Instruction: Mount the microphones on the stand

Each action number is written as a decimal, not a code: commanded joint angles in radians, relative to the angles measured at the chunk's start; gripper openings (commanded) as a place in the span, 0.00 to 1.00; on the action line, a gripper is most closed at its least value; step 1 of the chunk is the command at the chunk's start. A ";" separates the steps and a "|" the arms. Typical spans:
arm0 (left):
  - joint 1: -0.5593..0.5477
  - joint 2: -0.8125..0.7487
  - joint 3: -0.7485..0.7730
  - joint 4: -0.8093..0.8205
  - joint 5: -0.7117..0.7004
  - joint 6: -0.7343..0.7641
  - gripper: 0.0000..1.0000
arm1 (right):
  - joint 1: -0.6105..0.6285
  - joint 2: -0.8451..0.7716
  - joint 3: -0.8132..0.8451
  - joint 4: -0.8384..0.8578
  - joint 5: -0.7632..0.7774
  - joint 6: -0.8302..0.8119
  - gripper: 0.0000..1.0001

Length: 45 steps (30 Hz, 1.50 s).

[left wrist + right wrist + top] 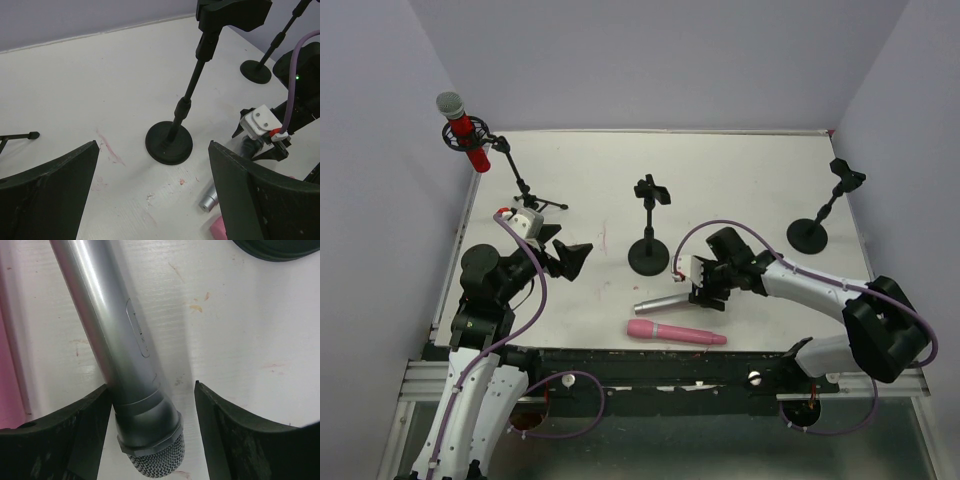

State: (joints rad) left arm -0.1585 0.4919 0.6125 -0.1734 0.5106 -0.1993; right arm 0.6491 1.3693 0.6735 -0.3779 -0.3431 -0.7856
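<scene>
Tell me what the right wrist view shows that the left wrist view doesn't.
Only the right wrist: the mesh head and switch of the silver microphone, lying between the open fingers of the right gripper. Only the left wrist: the middle stand upright, the far stand, the open left gripper. Both: the silver microphone and the pink microphone lying on the table.

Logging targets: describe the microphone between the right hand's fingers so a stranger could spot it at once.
Find the round-base stand at the table's centre; right of its base the right hand straddles the silver-grey microphone, lying flat. Colour sets it apart: the pink microphone lies beside it, the red microphone is clipped up far left.
</scene>
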 commanded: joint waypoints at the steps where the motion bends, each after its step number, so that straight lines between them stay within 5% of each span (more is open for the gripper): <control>1: 0.004 -0.004 -0.005 0.020 0.035 -0.008 0.99 | 0.007 0.023 0.006 0.040 0.101 0.005 0.73; 10: 0.004 -0.012 -0.003 0.018 0.039 -0.009 0.99 | -0.002 0.017 0.009 0.054 0.204 0.014 0.75; 17: 0.004 -0.018 -0.005 0.028 0.060 -0.014 0.99 | -0.029 -0.022 0.021 -0.001 0.136 -0.021 0.59; 21: 0.004 -0.023 -0.007 0.031 0.074 -0.015 0.99 | -0.034 -0.039 0.046 -0.026 0.127 -0.026 0.35; 32: -0.004 -0.018 -0.017 0.095 0.215 -0.061 0.99 | -0.057 -0.202 0.162 -0.251 0.142 -0.193 0.27; 39: -0.027 0.053 -0.033 0.157 0.423 -0.400 0.99 | -0.057 -0.288 0.293 -0.492 0.081 -0.334 0.27; 45: -0.214 0.054 -0.106 0.169 0.299 -0.600 0.99 | -0.054 -0.302 0.400 -0.611 -0.014 -0.385 0.26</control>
State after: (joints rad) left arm -0.2592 0.5396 0.5529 -0.0406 0.8307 -0.5793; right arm 0.5938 1.0786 1.0050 -0.8551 -0.2630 -1.1042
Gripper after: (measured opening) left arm 0.988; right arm 0.585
